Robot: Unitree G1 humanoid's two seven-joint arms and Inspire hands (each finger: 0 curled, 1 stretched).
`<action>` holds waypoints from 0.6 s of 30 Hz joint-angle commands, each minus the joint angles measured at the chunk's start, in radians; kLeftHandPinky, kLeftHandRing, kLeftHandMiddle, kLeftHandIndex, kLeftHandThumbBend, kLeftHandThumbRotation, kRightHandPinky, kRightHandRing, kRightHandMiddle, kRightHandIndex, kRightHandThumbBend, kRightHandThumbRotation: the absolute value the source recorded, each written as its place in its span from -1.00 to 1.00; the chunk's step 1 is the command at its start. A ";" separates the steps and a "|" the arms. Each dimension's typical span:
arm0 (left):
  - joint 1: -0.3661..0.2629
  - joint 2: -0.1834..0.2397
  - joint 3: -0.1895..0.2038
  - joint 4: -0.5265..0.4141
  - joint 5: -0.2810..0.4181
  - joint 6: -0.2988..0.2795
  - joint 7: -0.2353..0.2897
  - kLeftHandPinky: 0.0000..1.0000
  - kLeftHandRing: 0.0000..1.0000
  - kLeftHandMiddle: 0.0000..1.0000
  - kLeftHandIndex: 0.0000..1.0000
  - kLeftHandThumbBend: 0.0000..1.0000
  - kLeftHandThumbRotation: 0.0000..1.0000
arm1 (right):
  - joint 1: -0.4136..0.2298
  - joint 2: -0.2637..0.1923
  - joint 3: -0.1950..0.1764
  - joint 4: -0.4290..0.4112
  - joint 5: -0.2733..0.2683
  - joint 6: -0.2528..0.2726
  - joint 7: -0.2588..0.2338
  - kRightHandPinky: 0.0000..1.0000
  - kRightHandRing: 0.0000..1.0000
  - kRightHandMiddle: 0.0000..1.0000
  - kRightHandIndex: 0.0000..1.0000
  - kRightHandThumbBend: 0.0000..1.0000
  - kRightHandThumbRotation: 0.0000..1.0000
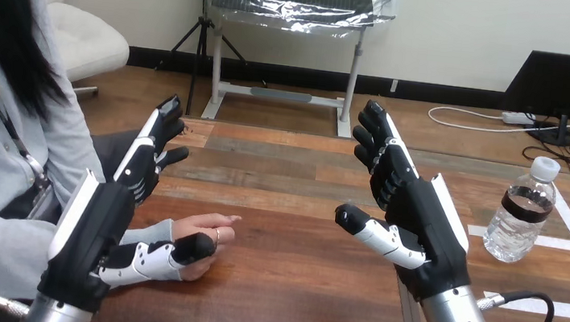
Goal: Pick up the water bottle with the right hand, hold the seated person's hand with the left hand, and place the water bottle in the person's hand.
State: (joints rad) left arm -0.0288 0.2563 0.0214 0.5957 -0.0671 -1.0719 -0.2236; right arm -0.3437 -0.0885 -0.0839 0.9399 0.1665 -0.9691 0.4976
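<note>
Left hand [100,229]: at the counter's [291,291] near left corner; fingers straight, thumb raised clear of the person's hand, gripping nothing.
Right hand [413,216]: raised mid-counter, fingers spread straight, empty, well apart from the bottle.
Water bottle [520,212]: upright, capped, toward the counter's right edge.
Person's hand [209,229]: resting on the counter, loosely curled.
Bottle grasp: probably best taken from the side, round the body, keeping it upright.

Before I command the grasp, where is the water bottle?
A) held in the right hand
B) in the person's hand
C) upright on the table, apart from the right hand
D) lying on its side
C: the water bottle stands upright on the table, clear of the open right hand.
</note>
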 commanded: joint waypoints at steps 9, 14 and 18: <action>-0.076 -0.011 0.023 -0.008 0.003 -0.017 0.015 0.74 0.93 1.00 0.96 1.00 0.22 | -0.068 -0.033 -0.025 -0.028 -0.002 -0.031 -0.028 1.00 0.99 0.97 1.00 1.00 0.04; -0.076 -0.012 0.026 -0.009 0.009 -0.015 0.023 0.73 0.92 1.00 0.96 1.00 0.22 | -0.083 -0.049 -0.037 -0.022 -0.013 -0.033 -0.056 1.00 0.97 0.95 1.00 1.00 0.04; -0.076 -0.012 0.029 -0.008 0.016 -0.016 0.030 0.73 0.92 1.00 0.96 1.00 0.22 | -0.107 -0.071 -0.045 -0.009 -0.017 -0.032 -0.075 0.96 0.95 0.94 1.00 1.00 0.07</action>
State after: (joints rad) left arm -0.0468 0.2563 0.0304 0.5958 -0.0622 -1.0728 -0.2099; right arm -0.3477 -0.1112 -0.0924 0.9423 0.1499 -0.9762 0.4535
